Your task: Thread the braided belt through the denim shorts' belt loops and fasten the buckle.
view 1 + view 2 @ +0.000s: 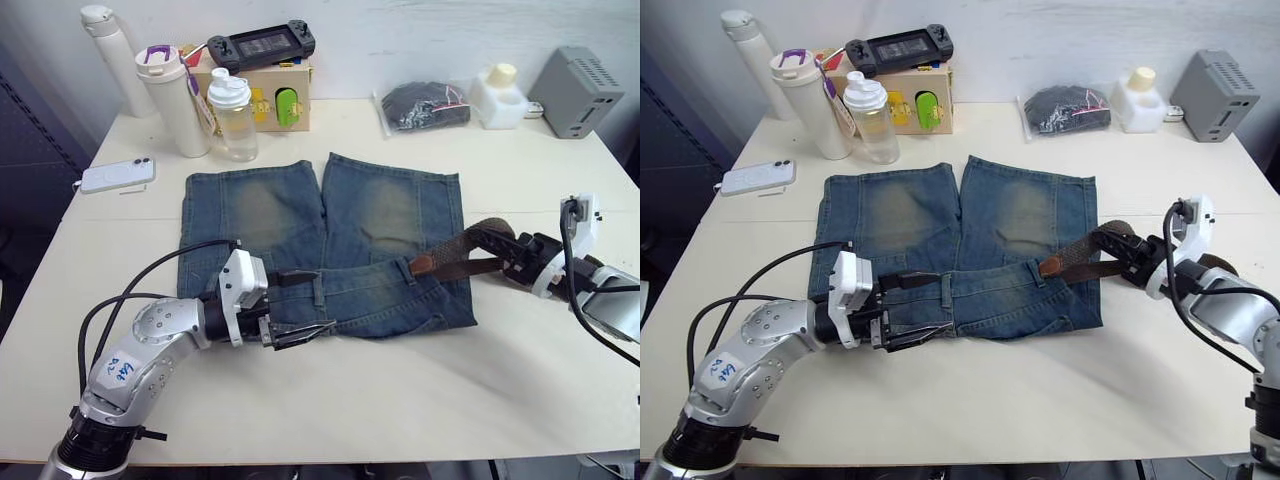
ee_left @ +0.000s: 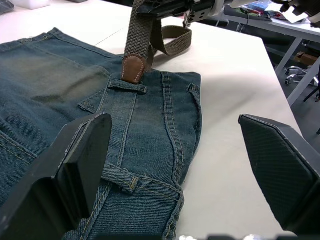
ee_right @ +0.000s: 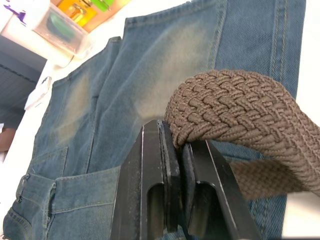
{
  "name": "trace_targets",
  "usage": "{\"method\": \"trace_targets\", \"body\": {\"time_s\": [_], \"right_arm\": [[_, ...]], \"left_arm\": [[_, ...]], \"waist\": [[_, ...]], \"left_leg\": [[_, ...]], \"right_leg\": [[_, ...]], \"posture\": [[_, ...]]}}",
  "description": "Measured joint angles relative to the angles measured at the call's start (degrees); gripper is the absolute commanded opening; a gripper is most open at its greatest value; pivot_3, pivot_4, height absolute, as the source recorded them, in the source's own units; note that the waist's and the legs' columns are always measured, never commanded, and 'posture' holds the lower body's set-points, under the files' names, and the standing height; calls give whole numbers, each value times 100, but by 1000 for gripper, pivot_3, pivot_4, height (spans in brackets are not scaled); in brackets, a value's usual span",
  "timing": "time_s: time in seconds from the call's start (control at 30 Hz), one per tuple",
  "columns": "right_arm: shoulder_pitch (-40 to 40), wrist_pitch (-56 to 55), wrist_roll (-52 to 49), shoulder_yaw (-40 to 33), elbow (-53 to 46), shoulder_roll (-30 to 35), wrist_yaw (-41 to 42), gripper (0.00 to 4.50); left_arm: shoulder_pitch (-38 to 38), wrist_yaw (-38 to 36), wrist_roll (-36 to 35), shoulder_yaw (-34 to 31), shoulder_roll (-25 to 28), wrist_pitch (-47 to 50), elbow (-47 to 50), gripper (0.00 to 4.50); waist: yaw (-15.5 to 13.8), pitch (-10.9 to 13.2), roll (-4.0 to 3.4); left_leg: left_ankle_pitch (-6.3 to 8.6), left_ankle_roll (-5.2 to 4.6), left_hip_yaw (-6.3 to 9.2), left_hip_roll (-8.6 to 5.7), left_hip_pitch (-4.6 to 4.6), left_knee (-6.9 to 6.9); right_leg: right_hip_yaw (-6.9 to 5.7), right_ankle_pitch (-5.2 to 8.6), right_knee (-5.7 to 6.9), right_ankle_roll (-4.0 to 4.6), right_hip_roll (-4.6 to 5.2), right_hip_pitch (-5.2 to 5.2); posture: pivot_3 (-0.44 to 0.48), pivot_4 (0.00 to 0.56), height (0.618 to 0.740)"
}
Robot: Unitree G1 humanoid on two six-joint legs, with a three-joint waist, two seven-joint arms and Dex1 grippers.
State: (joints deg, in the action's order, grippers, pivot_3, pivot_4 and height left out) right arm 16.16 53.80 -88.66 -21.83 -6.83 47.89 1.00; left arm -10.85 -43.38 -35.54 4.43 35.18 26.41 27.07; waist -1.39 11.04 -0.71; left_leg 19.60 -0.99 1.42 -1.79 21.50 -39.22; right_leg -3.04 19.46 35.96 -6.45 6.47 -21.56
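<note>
The left gripper [image 1: 300, 306] is reaching in from the lower left of the frame, forearm lying low, fingers spread over the waistband's left end. The denim shorts [image 1: 320, 240] are lying flat mid-frame, legs pointing toward the top. The braided belt [image 1: 470, 252] is running left to right along the waistband's right part (its tan leather tip [image 1: 422, 265] pointing left, at a belt loop [image 2: 128, 86]). At the right edge, the right gripper [image 1: 510, 255] is pinching the belt's looped strap.
</note>
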Motion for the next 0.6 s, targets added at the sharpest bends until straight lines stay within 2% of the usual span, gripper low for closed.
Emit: {"method": "trace_targets", "body": {"time_s": [0.2, 0.6], "right_arm": [[122, 14, 106, -3, -115, -8, -6, 0], [52, 63, 1303, 293, -910, 3, 410, 0]], "left_arm": [[0, 0, 12, -1, -11, 17, 19, 4439], [-2, 6, 13, -6, -21, 45, 39, 4439]], "waist": [[-1, 0, 0], [-1, 0, 0]], "left_leg": [[0, 0, 0, 0, 0, 0], [0, 0, 0, 0, 0, 0]], "right_leg": [[0, 0, 0, 0, 0, 0], [0, 0, 0, 0, 0, 0]], "posture": [[0, 150, 690], [0, 150, 690]]}}
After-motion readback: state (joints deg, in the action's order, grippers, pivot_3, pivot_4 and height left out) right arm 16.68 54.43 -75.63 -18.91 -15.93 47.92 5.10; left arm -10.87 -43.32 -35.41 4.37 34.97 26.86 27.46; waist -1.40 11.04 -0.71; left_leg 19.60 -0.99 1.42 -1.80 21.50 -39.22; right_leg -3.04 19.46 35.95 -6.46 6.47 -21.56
